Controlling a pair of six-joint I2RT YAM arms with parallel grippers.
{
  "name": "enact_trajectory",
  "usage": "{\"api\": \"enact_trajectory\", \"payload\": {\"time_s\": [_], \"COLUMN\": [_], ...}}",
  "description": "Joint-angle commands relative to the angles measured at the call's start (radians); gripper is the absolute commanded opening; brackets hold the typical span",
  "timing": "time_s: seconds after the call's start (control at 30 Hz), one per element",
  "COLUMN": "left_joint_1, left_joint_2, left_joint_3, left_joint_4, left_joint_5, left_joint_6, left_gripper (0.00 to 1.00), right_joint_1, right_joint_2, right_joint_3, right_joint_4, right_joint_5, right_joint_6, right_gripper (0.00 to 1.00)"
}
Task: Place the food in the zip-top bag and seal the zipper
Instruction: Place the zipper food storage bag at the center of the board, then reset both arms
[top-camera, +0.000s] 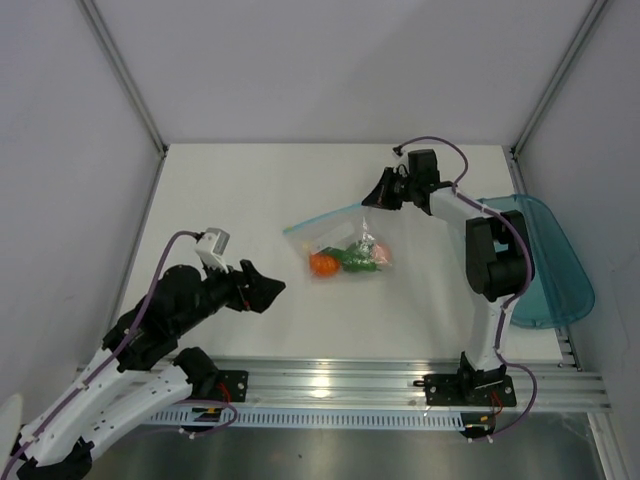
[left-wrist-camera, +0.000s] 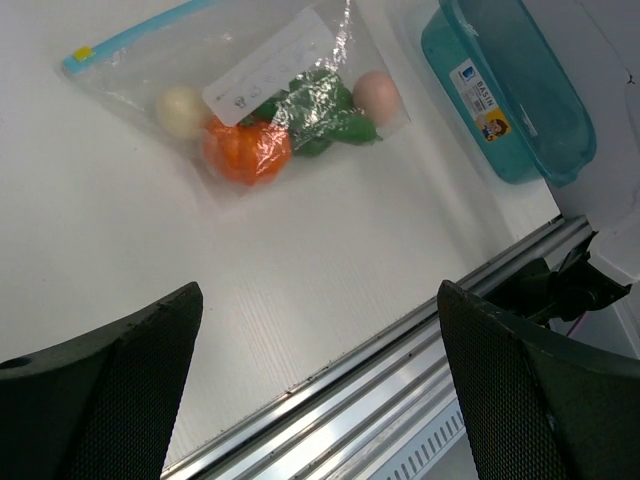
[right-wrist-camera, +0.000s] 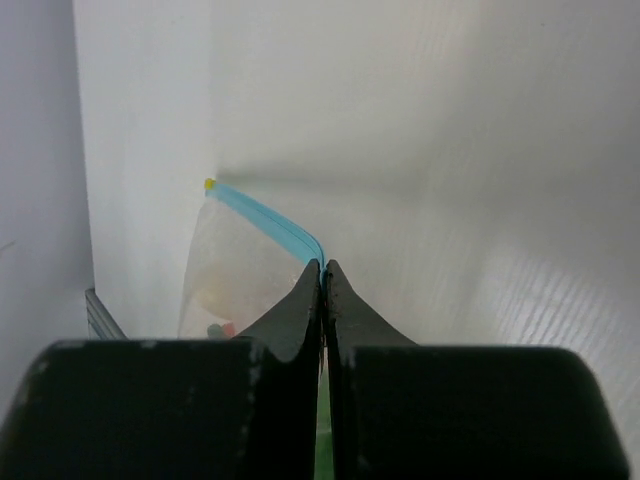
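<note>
The clear zip-top bag (top-camera: 340, 243) lies mid-table with the food inside: an orange-red round one (top-camera: 322, 264), a green pepper (top-camera: 355, 257) and two pale eggs (top-camera: 379, 253). The left wrist view shows the bag (left-wrist-camera: 300, 45), the orange one (left-wrist-camera: 246, 150), the green one (left-wrist-camera: 320, 108) and two eggs (left-wrist-camera: 181, 110) (left-wrist-camera: 377, 95). My right gripper (top-camera: 368, 200) is shut on the teal-blue zipper (right-wrist-camera: 262, 214) near its right end, jaws pressed together (right-wrist-camera: 323, 266). My left gripper (top-camera: 275, 287) is open and empty, left of the bag and apart from it (left-wrist-camera: 318, 295).
A translucent teal tray (top-camera: 545, 265) stands at the table's right edge; it also shows in the left wrist view (left-wrist-camera: 510, 90). A metal rail (top-camera: 400, 380) runs along the near edge. White walls enclose the table on three sides.
</note>
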Motion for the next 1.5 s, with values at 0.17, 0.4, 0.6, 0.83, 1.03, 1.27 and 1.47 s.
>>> {"api": "enact_trajectory", "payload": {"time_s": [0.17,0.4,0.6,0.83,1.03,1.27,1.47], "left_joint_1": [-0.001,-0.001,-0.001,-0.001,0.0,0.002,0.018], "left_joint_2": [-0.033,-0.038,-0.02,-0.033,-0.021,0.028,0.085], "left_joint_3": [-0.025,-0.045,-0.039,-0.044,-0.07,-0.119,-0.166], "left_joint_4": [0.021,0.056,0.061,0.058,0.081,0.154,0.256], "left_joint_5": [0.046,0.115,0.155,0.162,0.153,0.164,0.196], "left_joint_6": [-0.035,-0.044,-0.059,-0.075,-0.095,-0.118,-0.131], "left_gripper": [1.0,0.99,1.0,0.99,0.99,1.0,0.99], "right_joint_1": [-0.021,-0.021,-0.026,-0.033,-0.014,0.111,0.209], "right_joint_2": [0.125,0.117,0.085,-0.079,-0.318,-0.611,-0.852], "right_joint_3": [0.116,0.119,0.177,0.205,0.059,-0.231,-0.435], "right_joint_4": [-0.099,-0.122,-0.214,-0.378,-0.491,-0.54,-0.562], "right_joint_5": [0.098,0.124,0.185,0.373,0.534,0.749,0.799], "right_joint_6": [-0.033,-0.077,-0.123,-0.186,-0.176,-0.154,-0.073], "right_gripper": [0.04,0.46,0.85,0.99,0.99,0.99,0.99]}}
